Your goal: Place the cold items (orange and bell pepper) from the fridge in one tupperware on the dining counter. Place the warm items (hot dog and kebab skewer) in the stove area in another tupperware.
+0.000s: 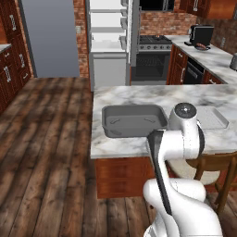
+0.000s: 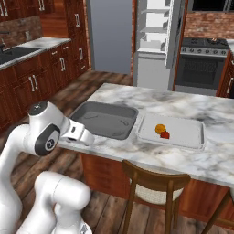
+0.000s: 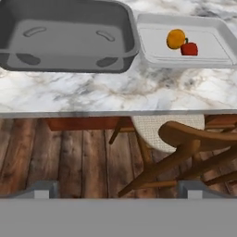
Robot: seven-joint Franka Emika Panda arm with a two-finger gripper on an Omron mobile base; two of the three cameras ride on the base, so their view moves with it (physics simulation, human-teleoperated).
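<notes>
So from the hand cam my pincer [image 3: 114,189] is spread wide with nothing in it, hanging out past the edge of the marble surface [image 3: 92,92] and looking down over the plank floor [image 3: 60,152] and a wooden chair [image 3: 185,148] with a woven seat tucked under the overhang. Nothing from the task is anywhere close to the tips. Moving up past the edge there's the dark grey tupperware [image 3: 69,41], sitting empty, up and left of the pincer. Right beside it, up and to the right, is the white tupperware [image 3: 185,58], and that one's got the orange [image 3: 176,39] and the red bell pepper [image 3: 189,48] in it, touching each other near the middle of the tray. So the cold stuff is in its box, well apart from the pincer and across the surface from it. Right base cam shows the same thing, orange [image 2: 160,129] and bell pepper [image 2: 165,135] snug in the white tupperware [image 2: 192,142] next to the grey one [image 2: 105,119]. Further back, left base cam shows the fridge [image 1: 109,41] standing open, the stove [image 1: 155,44] next to it, and on the far counter [image 1: 213,58] something reddish that's too small for me to call.
</notes>
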